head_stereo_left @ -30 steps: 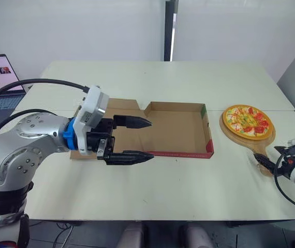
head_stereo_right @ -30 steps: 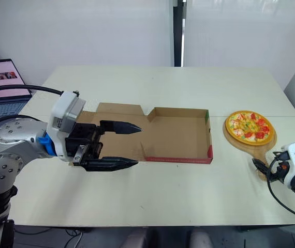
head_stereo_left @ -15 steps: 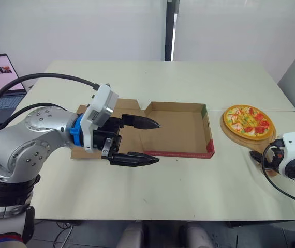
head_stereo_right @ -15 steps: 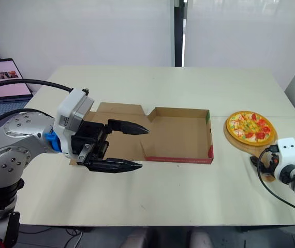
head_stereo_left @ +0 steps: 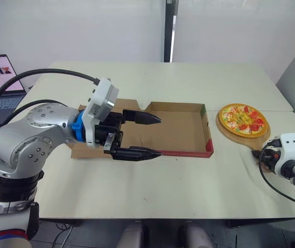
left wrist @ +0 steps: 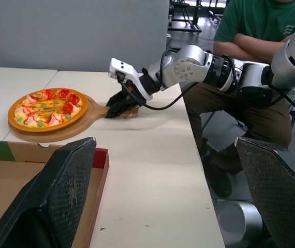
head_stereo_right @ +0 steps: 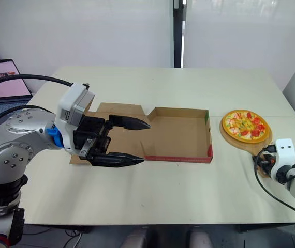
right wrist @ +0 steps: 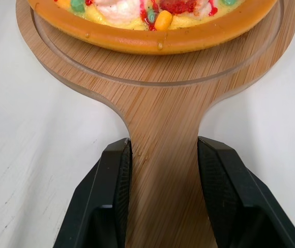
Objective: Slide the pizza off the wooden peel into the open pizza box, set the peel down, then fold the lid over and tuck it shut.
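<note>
right wrist view: right gripper (right wrist: 164,155) pinches the handle of the wooden peel (right wrist: 163,98), one finger pressed to each edge. pizza (right wrist: 137,44) sits on the blade just ahead of the fingertips. pizza box (head_stereo_left: 208,129) lies open, right next to it, w/ the left gripper (head_stereo_left: 159,136) hanging spread over its near corner. my read: lift level & slow, tilt only once the blade is over the box, else pizza slides early. handle end is hidden under the fingers, so grip depth unclear. lid (head_stereo_left: 129,103) mostly behind left arm.
</note>
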Action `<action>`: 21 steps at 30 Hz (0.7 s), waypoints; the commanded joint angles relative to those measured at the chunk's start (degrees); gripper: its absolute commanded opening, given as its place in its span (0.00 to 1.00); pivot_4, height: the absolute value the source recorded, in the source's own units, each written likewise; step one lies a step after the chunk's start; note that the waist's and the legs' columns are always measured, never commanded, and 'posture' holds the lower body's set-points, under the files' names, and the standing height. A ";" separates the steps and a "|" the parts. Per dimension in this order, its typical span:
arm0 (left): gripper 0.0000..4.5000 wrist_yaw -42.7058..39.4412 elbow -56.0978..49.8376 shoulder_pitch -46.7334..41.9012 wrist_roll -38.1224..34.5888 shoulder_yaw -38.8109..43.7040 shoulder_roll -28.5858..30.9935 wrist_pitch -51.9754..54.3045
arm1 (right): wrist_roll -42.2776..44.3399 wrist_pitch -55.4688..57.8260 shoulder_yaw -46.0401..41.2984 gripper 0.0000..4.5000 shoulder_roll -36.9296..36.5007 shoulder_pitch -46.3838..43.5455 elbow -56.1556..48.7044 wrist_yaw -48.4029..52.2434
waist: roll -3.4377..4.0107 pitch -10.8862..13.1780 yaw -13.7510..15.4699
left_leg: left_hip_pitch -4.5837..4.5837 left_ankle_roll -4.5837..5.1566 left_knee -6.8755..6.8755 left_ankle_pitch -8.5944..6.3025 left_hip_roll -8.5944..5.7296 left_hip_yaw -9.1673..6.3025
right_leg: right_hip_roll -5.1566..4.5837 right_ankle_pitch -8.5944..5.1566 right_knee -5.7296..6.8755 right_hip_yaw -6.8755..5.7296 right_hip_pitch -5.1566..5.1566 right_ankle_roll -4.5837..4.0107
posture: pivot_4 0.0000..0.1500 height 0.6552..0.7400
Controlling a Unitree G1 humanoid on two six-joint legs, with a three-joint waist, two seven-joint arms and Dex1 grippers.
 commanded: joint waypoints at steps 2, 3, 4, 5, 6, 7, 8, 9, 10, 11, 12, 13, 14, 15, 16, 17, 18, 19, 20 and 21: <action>1.00 -0.93 1.12 -1.49 0.78 1.28 1.49 -0.45 | 0.43 -1.23 -3.94 0.36 0.74 -1.03 -0.38 -2.80 | 0.00 0.00 0.04 | 0.00 0.00 0.00 0.00 0.00 0.00 | 0.00 0.00 0.03 0.00 -0.02 0.00 | 1.00 0.86; 1.00 -1.07 1.34 -1.60 1.09 1.22 1.68 -0.60 | 0.42 -1.55 -4.29 0.36 0.58 -1.28 -0.73 -2.90 | 0.00 0.00 0.05 | -0.01 0.00 0.00 0.00 -0.01 0.00 | 0.00 0.00 0.04 0.01 -0.02 0.00 | 1.00 0.86; 1.00 -1.23 1.61 -1.71 1.40 1.14 1.78 -0.77 | 0.42 -1.78 -4.50 0.36 0.38 -1.56 -1.05 -3.00 | 0.00 0.01 0.05 | -0.01 0.00 0.00 0.00 -0.02 0.00 | 0.00 0.00 0.05 0.01 -0.03 0.00 | 1.00 0.86; 1.00 -1.30 1.81 -1.88 1.58 1.12 1.79 -0.79 | 0.62 -1.80 -4.82 0.36 0.12 -1.87 -1.44 -2.96 | 0.01 0.01 0.05 | -0.02 0.00 0.00 0.00 -0.04 0.01 | -0.01 0.00 0.06 0.02 -0.06 0.00 | 1.00 0.86; 1.00 -1.25 1.97 -2.11 1.66 1.14 1.75 -0.70 | 0.75 -2.09 -5.18 0.36 -0.22 -2.19 -1.83 -2.87 | 0.01 0.01 0.08 | -0.04 0.00 0.00 0.00 -0.04 0.01 | -0.01 0.00 0.07 0.02 -0.07 0.00 | 1.00 0.86; 1.00 -1.31 2.22 -2.31 1.78 1.16 1.74 -0.67 | 0.74 -2.35 -5.31 0.36 -0.53 -2.47 -2.10 -2.81 | 0.03 0.03 0.12 | -0.04 0.00 0.00 0.00 -0.04 0.01 | -0.01 0.00 0.08 0.02 -0.09 0.00 | 1.00 0.86; 1.00 -1.30 2.38 -2.46 1.97 1.18 1.79 -0.66 | 0.98 -2.29 -5.58 0.36 -1.00 -2.81 -2.41 -2.46 | 0.07 0.05 0.12 | -0.07 0.00 0.00 0.00 -0.04 0.01 | -0.01 0.00 0.09 0.02 -0.11 0.00 | 1.00 0.86; 1.00 -1.39 2.59 -2.53 2.24 1.20 1.88 -0.74 | 0.98 -2.38 -5.65 0.36 -1.48 -3.13 -2.61 -2.19 | 0.11 0.08 0.10 | -0.10 0.00 -0.01 0.00 -0.04 0.01 | -0.01 0.00 0.09 0.02 -0.15 0.00 | 1.00 0.86; 1.00 -1.51 2.79 -2.57 2.41 1.27 1.97 -0.75 | 0.89 -2.43 -5.60 0.36 -1.96 -3.43 -2.72 -1.97 | 0.15 0.11 0.08 | -0.13 0.00 -0.01 0.00 -0.05 0.01 | -0.01 0.00 0.11 0.02 -0.19 0.00 | 1.00 0.86; 1.00 -1.63 2.93 -2.59 2.55 1.37 2.07 -0.72 | 1.02 -2.28 -5.68 0.36 -2.40 -3.83 -2.82 -1.70 | 0.18 0.13 0.08 | -0.18 -0.01 0.00 0.00 -0.05 0.01 | -0.01 0.00 0.16 0.03 -0.26 0.00 | 1.00 0.86; 1.00 -1.75 3.04 -2.59 2.63 1.48 2.21 -0.65 | 1.09 -2.14 -5.77 0.36 -2.98 -4.38 -2.88 -1.47 | 0.21 0.14 0.07 | -0.24 -0.01 0.00 0.01 -0.05 0.03 | -0.01 0.00 0.19 0.04 -0.35 0.00 | 1.00 0.86; 1.00 -1.81 3.09 -2.57 2.63 1.60 2.38 -0.54 | 1.17 -2.05 -5.80 0.36 -3.55 -4.84 -2.89 -1.15 | 0.23 0.16 0.06 | -0.32 -0.02 0.00 0.01 -0.05 0.05 | -0.01 0.00 0.23 0.06 -0.45 0.00 | 1.00 0.86; 1.00 -1.85 3.14 -2.53 2.62 1.73 2.57 -0.45 | 1.37 -1.72 -5.85 0.36 -4.13 -5.37 -2.96 -0.82 | 0.25 0.17 -0.01 | -0.35 -0.02 0.00 0.02 -0.04 0.05 | -0.01 0.00 0.26 0.06 -0.50 0.00 | 1.00 0.86; 1.00 -1.84 3.13 -2.46 2.50 1.94 2.80 -0.29 | 1.63 -1.38 -5.86 0.36 -4.82 -5.94 -3.05 -0.35 | 0.25 0.17 -0.09 | -0.37 -0.03 -0.01 0.02 -0.04 0.05 | -0.01 0.00 0.27 0.06 -0.54 0.00 | 1.00 0.86; 1.00 -1.84 3.11 -2.36 2.40 2.13 3.01 -0.18 | 1.79 -1.12 -5.70 0.36 -5.56 -6.39 -3.21 0.24 | 0.27 0.19 -0.19 | -0.38 -0.03 -0.01 0.02 -0.03 0.05 | 0.00 0.00 0.27 0.06 -0.55 0.00 | 1.00 0.86; 1.00 -1.74 3.08 -2.26 2.35 2.33 3.25 -0.03 | 2.01 -0.65 -5.61 0.36 -6.30 -7.04 -3.40 0.66 | 0.27 0.19 -0.22 | -0.40 -0.03 -0.01 0.02 -0.03 0.08 | -0.01 0.00 0.27 0.08 -0.58 -0.01 | 1.00 0.86; 1.00 -1.66 3.08 -2.15 2.32 2.50 3.44 0.05 | 2.14 -0.27 -5.45 0.36 -6.90 -7.53 -3.59 0.99 | 0.27 0.19 -0.23 | -0.40 -0.03 -0.01 0.02 -0.03 0.09 | 0.00 0.00 0.28 0.07 -0.60 0.00 | 1.00 0.86; 1.00 -1.61 3.05 -1.95 2.27 2.75 3.74 0.16 | 2.18 0.08 -4.96 0.36 -7.89 -7.95 -4.02 1.81 | 0.27 0.19 -0.24 | -0.40 -0.02 -0.01 0.02 -0.02 0.08 | 0.00 0.00 0.28 0.07 -0.60 -0.01 | 1.00 0.86; 1.00 -1.50 3.02 -1.70 2.25 3.01 4.09 0.28 | 2.29 0.60 -4.42 0.36 -8.98 -8.31 -4.64 2.80 | 0.28 0.19 -0.23 | -0.40 -0.02 -0.01 0.02 -0.02 0.09 | 0.00 0.00 0.28 0.07 -0.60 -0.01 | 1.00 0.86; 1.00 -1.27 3.00 -1.19 2.28 3.48 4.55 0.37 | 2.59 1.55 -3.82 0.36 -10.46 -8.88 -5.71 3.97 | 0.29 0.20 -0.22 | -0.41 -0.02 -0.01 0.02 -0.02 0.08 | 0.00 0.00 0.28 0.07 -0.60 -0.01 | 1.00 0.86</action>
